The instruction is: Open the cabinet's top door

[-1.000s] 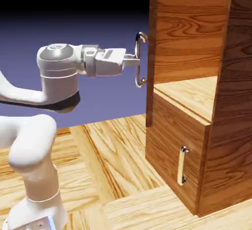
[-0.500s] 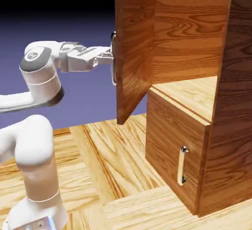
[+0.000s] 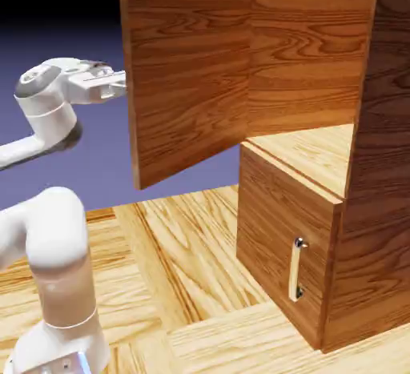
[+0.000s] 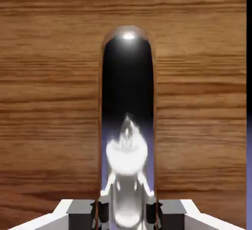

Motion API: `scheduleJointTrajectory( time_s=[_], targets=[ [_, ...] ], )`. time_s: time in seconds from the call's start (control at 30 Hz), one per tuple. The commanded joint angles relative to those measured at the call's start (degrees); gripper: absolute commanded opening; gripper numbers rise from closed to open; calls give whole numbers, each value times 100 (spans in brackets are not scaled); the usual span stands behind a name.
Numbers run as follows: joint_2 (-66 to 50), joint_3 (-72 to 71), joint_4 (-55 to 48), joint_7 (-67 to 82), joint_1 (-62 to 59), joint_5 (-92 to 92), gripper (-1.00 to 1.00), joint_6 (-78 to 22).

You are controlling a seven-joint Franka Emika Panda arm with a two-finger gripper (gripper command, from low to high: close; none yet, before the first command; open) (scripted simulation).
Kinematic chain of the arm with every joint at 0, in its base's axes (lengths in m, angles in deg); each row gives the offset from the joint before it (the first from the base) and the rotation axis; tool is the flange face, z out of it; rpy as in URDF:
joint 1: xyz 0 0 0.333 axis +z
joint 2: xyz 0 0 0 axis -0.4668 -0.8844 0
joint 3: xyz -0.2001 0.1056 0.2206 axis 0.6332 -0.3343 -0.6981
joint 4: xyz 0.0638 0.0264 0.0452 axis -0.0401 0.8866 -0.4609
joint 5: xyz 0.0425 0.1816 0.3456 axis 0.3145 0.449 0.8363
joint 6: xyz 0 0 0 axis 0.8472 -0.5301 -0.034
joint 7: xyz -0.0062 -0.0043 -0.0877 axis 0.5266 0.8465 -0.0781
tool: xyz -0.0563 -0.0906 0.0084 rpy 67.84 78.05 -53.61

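Wood-grain surface, blue-violet backdrop: cabinet; top door swung wide, task largely done; tool clamped on silver bar handle.

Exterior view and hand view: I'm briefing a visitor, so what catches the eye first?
The top door stands swung wide open, its panel hiding the pincer's tips behind its edge at the exterior view's left. In the hand view the silver handle fills the middle, the pincer shut on it. Below, the smaller door stays closed.
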Motion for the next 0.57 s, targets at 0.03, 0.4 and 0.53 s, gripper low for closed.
scheduleJointTrajectory(
  time_s=[0.03,0.4,0.53],
  targets=[
    [-107,-314,-415,-3,-294,214,-100,-468],
    [-460,-1355,-2699,167,-2126,858,-100,-2586],
    [-507,-1506,-3252,246,-2585,923,100,-3041]
  ],
)
